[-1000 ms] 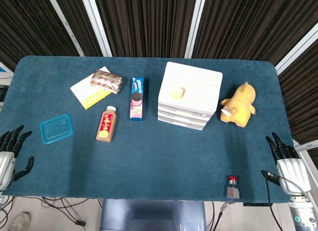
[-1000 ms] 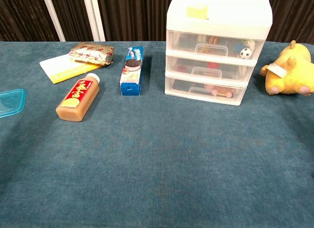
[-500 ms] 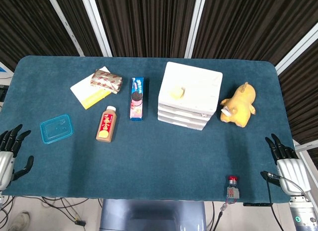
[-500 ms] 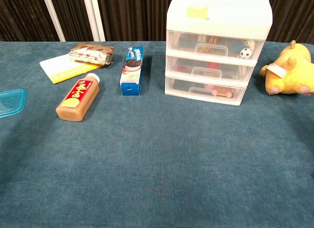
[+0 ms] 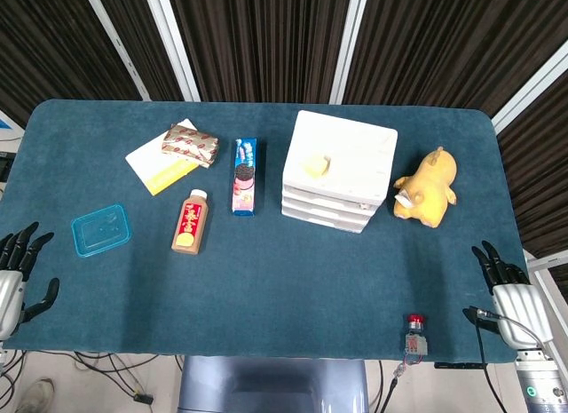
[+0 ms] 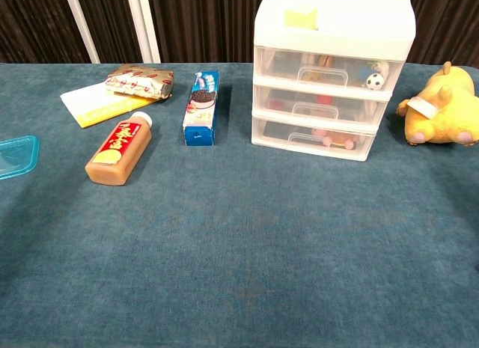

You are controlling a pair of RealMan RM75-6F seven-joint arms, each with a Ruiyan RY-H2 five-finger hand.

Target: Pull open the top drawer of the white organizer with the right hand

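Desk: a blue felt-covered desk [image 5: 293,280] is seen from above in the head view and from the front edge in the chest view.
White organizer: the white organizer [image 5: 339,169] [image 6: 333,71] is placed toward the back of the desk, right of the middle; three stacked drawers are faced toward the front edge.
Top drawer: the top drawer [image 6: 329,69] is seen pushed in flush with the two below it; small items are visible through its clear front, and a yellow note [image 6: 300,19] is stuck on the organizer's top.
Right hand: the right hand [image 5: 508,290] is shown only in the head view, at the front right corner of the desk, well apart from the organizer; its fingers are spread and nothing is held.
Left hand: the left hand [image 5: 16,275] is shown only in the head view, just off the front left corner; its fingers are spread and nothing is held.
Plush toy: a yellow plush toy [image 5: 426,188] [image 6: 441,107] is laid just beside the organizer, toward the right edge.
Cookie box: a blue cookie box [image 5: 244,175] [image 6: 201,107] is laid left of the organizer.
Bottle: a brown drink bottle [image 5: 190,221] [image 6: 119,149] is laid on its side, nearer the front than the cookie box.
Snack packet: a patterned snack packet [image 5: 190,145] [image 6: 140,80] is rested on a white and yellow pad [image 5: 161,165] [image 6: 101,105] toward the back left.
Lid: a clear blue lid [image 5: 100,229] [image 6: 15,156] is laid near the left edge.
Button: a small red-topped device [image 5: 415,335] is seen at the front edge, near the right hand.
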